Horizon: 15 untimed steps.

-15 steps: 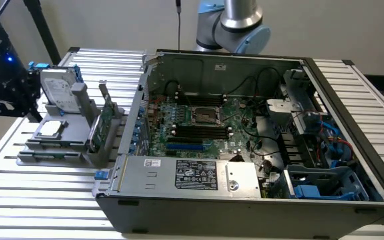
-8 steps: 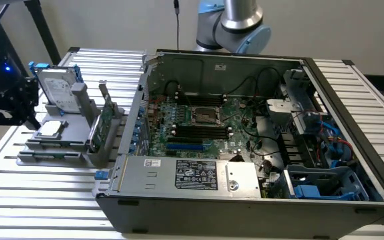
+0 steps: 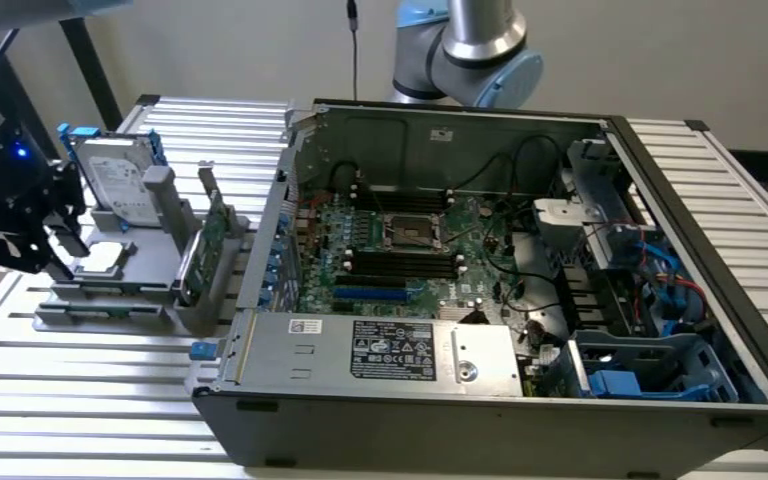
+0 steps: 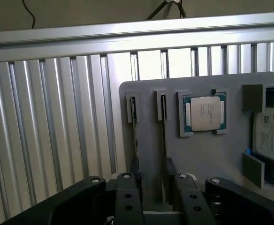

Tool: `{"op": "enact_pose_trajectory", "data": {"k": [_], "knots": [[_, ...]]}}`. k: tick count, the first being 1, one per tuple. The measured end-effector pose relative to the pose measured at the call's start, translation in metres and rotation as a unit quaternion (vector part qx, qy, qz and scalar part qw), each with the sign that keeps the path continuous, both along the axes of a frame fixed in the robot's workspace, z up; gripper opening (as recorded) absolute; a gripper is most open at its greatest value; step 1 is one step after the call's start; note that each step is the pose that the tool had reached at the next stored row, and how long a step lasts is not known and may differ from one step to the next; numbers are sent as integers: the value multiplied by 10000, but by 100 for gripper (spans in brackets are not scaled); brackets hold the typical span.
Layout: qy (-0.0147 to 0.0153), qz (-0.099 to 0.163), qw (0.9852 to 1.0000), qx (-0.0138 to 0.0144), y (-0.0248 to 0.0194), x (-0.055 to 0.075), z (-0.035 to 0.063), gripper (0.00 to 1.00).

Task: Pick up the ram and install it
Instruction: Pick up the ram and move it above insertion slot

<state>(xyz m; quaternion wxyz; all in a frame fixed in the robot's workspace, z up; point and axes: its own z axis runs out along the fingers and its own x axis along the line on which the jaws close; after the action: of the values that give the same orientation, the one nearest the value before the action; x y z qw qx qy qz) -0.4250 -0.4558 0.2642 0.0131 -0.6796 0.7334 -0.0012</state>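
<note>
Slats of ribbed aluminium make up the worktop (image 3: 77, 400), matt and silvery; on it, toward the exterior view's right, sits a dark steel computer case (image 3: 491, 440) with its side off. A green motherboard (image 3: 418, 200) lies flat inside it, with long black memory slots (image 3: 404, 265) side by side; a grey arm joint (image 3: 480, 45) rises beyond the case's far wall.

At the exterior view's left stands a grey plastic holder (image 3: 104, 310) — blocky, with slotted posts. It carries a silver hard drive (image 3: 115, 175) with blue rails propped up at its far end and a wider green card (image 3: 192, 265) on edge; to that card's left, at the holder's near side, is the ram (image 3: 221, 225), two narrow dark-green sticks on edge in their own slots. The black pincer (image 3: 37, 245) hangs at the holder's left side, near the hard drive and well apart from the case.

The wrist view gives the holder from above: a square processor (image 4: 205, 112) with a dull metal lid lies flat in a recess; the two ram sticks are thin dark lines running out from two slotted posts. The pincer's two black fingers (image 4: 127, 201) stand apart — open, gripping nothing — with bare grey holder in the gap; one ram stick's edge runs toward one finger and the second stick's edge runs close along the inside of the other; whether either touches I cannot tell.
</note>
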Motion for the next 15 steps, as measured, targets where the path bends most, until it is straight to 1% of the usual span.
{"op": "enact_pose_trajectory", "data": {"k": [1,2,15], "knots": [[4,22,10000,0,-2,3,-14,36],[8,45,10000,0,-4,6,-31,42],[74,252,9997,0,-60,41,-241,42]]}}
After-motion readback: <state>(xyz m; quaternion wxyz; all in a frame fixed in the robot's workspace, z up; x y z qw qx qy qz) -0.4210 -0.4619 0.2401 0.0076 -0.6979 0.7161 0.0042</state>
